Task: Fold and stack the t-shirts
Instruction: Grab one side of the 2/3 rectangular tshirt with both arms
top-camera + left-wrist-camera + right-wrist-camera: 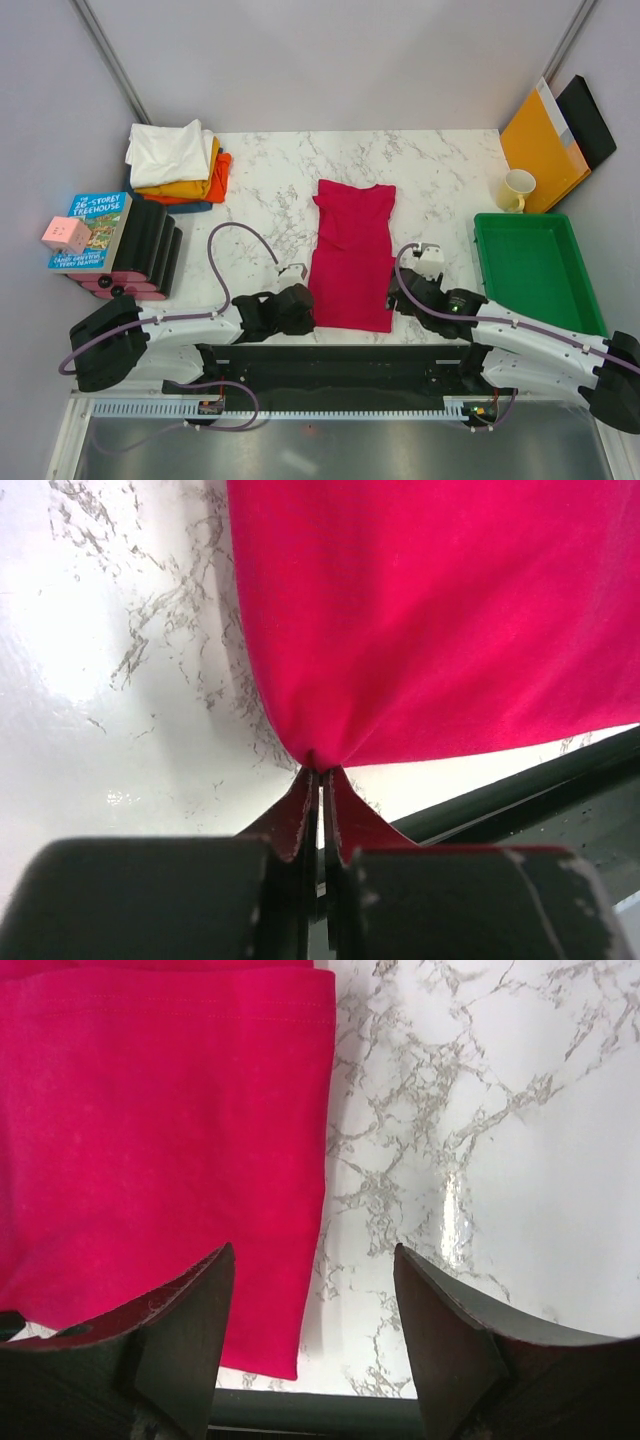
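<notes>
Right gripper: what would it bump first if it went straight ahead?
Likely the red shirt: its side edge lies just ahead of the open right gripper, with the marble table beside it. Depth is hard to judge.

**One camera high, two low**

The top camera looks steeply down from above and behind the arms, taking in the whole table. Each wrist camera sits low and close, looking out past the left gripper or the right gripper. All three share the near end of the red t-shirt.

Crimson t-shirt, grey-veined white table
</notes>
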### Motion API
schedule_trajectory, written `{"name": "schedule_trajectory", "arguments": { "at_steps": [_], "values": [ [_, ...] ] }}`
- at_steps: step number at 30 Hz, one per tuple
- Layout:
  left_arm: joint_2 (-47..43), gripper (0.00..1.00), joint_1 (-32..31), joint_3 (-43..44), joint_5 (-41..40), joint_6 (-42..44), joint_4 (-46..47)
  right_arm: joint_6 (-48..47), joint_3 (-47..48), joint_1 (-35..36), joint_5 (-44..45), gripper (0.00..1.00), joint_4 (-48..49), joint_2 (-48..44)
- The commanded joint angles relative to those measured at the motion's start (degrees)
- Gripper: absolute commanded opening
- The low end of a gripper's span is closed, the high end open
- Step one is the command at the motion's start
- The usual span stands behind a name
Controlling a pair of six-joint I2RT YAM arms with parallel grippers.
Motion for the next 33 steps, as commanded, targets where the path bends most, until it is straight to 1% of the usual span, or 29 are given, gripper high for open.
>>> {"name": "schedule_trajectory", "arguments": {
  "at_steps": [1,5,9,13,17,18,19,22,24,25,29,31,33],
  "values": [
    [0.12,0.02,-0.39,0.07,-0.09,-1.77,0.15,4.29,-0.5,1.36,-1.19,0.72,-3.32,-0.52],
    [0.56,0.02,-0.39,-0.11,0.26,-1.68,0.24,8.33,-2.61,5.04,-3.75,0.73,-3.06,0.62],
    [1.78,0.02,-0.48,0.42,0.96,-0.81,0.59,12.2,-4.63,8.74,-3.66,0.73,0.28,3.51],
    [3.28,0.02,-0.57,1.74,1.58,0.16,0.59,13.52,-3.85,11.72,-3.84,0.7,2.04,7.21],
    [3.63,0.02,-1.18,2.79,1.58,0.96,0.59,14.93,-3.93,13.31,-2.26,0.66,2.48,8.71],
    [3.64,0.02,-1.27,2.88,1.67,1.13,0.51,15.02,-4.19,13.22,-2.09,0.64,2.74,8.97],
    [3.64,0.02,-1.18,2.88,1.67,1.31,0.51,15.45,-4.63,13.22,-2.08,0.58,3.09,9.06],
    [3.55,0.02,-1.27,2.97,1.76,1.66,0.33,16.16,-5.07,13.4,-2.61,0.47,3.8,9.41],
    [3.28,0.02,-1.27,2.88,1.67,1.75,0.15,16.42,-5.16,13.4,-2.79,0.45,3.62,9.77],
    [3.2,0.02,-1.27,2.88,1.67,1.75,0.24,16.86,-5.16,13.49,-2.53,0.41,3.28,9.77],
    [3.11,0.02,-1.27,3.06,1.67,2.01,0.07,18.35,-6.04,13.57,-2.7,0.32,2.39,9.5],
    [3.02,0.02,-1.27,3.14,1.67,2.19,0.15,18.88,-6.48,13.49,-3.05,0.23,2.22,9.42],
    [2.67,0.02,-1.27,3.14,1.5,2.27,-0.02,19.67,-6.74,13.57,-3.14,0.17,1.52,9.33]
  ]
}}
